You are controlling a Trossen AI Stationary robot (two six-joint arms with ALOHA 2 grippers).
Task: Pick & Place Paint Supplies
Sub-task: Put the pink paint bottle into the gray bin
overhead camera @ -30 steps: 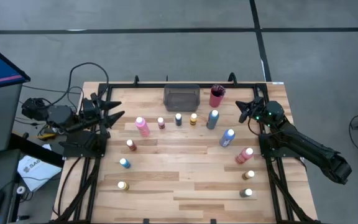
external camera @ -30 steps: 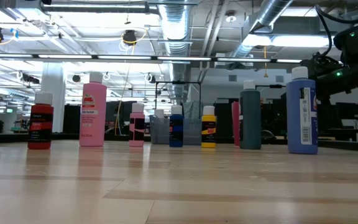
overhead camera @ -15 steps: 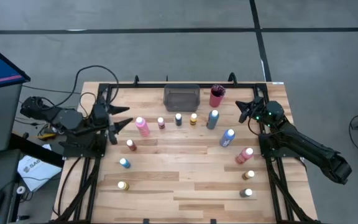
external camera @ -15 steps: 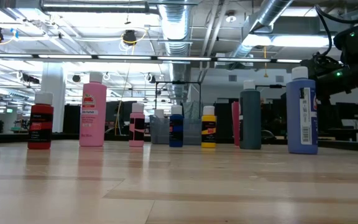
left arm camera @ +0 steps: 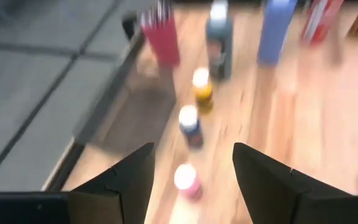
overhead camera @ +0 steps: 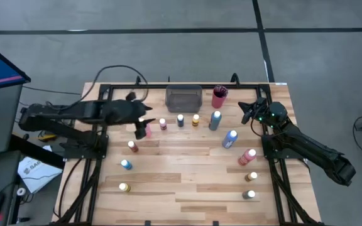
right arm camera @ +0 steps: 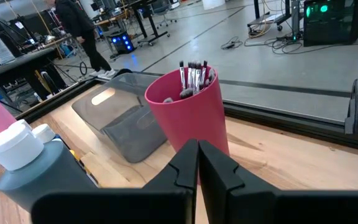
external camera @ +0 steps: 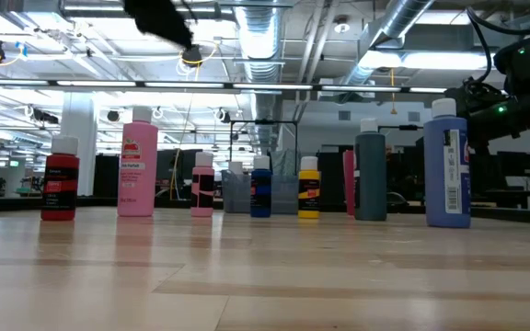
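We take this as the reach step: our left gripper (overhead camera: 142,123), jaws spread and empty, hangs over the tall pink bottle (external camera: 138,163), which stands in the bottle row just in front of the grey tray (overhead camera: 183,98). Next we must descend squarely and close on it. Our right gripper (right arm camera: 198,163) waits clenched on nothing beside the tray.

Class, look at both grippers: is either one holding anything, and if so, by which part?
Nothing is held. The left gripper hangs open over the tall pink bottle, with nothing between its fingers. The right gripper is shut and empty near the red cup.
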